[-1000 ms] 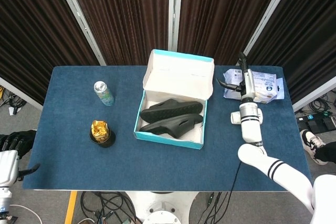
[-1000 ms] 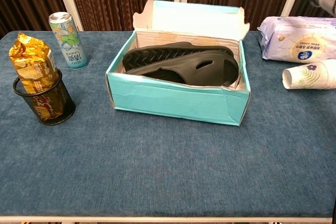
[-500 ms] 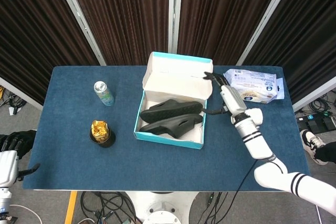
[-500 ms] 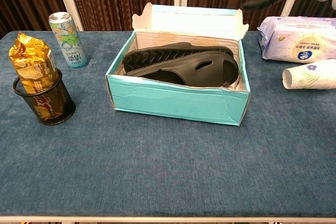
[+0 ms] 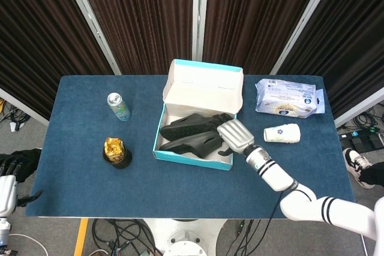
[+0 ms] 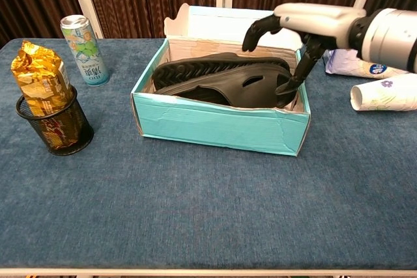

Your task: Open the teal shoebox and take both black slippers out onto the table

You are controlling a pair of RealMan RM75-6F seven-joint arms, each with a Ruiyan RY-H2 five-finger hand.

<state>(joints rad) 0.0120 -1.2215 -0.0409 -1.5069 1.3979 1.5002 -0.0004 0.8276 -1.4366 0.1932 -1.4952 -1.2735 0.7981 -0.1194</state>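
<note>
Right hand [image 5: 233, 133] over open shoebox [image 5: 201, 118]

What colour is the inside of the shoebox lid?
White, on the shoebox lid; head view shows it best.

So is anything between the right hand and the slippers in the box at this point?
Nothing visible. The lid of the teal shoebox is open and the right hand is over the box's right end, with one finger reaching down to the black slippers.

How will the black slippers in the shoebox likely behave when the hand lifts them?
The slippers look like thick moulded foam, so probably light and holding their shape. They lie stacked, so lifting one may drag the other. The right hand reaches over them.
</note>
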